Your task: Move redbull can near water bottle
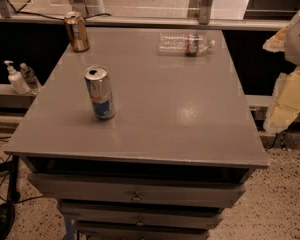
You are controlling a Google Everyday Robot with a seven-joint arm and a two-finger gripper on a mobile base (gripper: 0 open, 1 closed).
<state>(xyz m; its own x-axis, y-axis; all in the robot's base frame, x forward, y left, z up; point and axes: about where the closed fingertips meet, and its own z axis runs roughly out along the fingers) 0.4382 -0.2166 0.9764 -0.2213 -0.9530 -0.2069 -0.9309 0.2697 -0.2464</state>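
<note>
- The redbull can shows blue and silver fields with a red mark. No letters on it can be read.
- The water bottle carries a red and blue label band, and its wording is illegible.
- The brown-gold can has a pale patch that is unreadable.
- The gripper, at the view's right edge, bears no legible marking.

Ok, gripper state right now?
Gripper: at the far right, beside the table, apart from the redbull can; fully open.
</note>
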